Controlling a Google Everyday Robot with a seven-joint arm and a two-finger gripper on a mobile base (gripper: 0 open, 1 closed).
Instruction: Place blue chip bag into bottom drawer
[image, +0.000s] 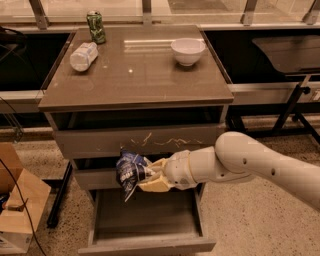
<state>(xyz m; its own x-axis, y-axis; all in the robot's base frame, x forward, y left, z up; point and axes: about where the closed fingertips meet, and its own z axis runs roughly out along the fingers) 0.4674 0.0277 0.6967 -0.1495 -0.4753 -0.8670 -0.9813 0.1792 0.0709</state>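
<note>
My gripper (148, 175) is shut on the blue chip bag (129, 172), a crinkly dark-blue foil bag with white patches. It holds the bag in front of the middle drawer (95, 178), above the left part of the open bottom drawer (150, 220). The bag hangs apart from the drawer floor. The bottom drawer is pulled out, and what shows of its inside is bare. My white arm (250, 165) reaches in from the right.
The scratched upper drawer (140, 142) is shut. On the cabinet top (135, 75) lie a clear plastic bottle (83, 55), a green can (95, 27) and a white bowl (188, 51). A cardboard box (17, 205) stands on the floor at the left.
</note>
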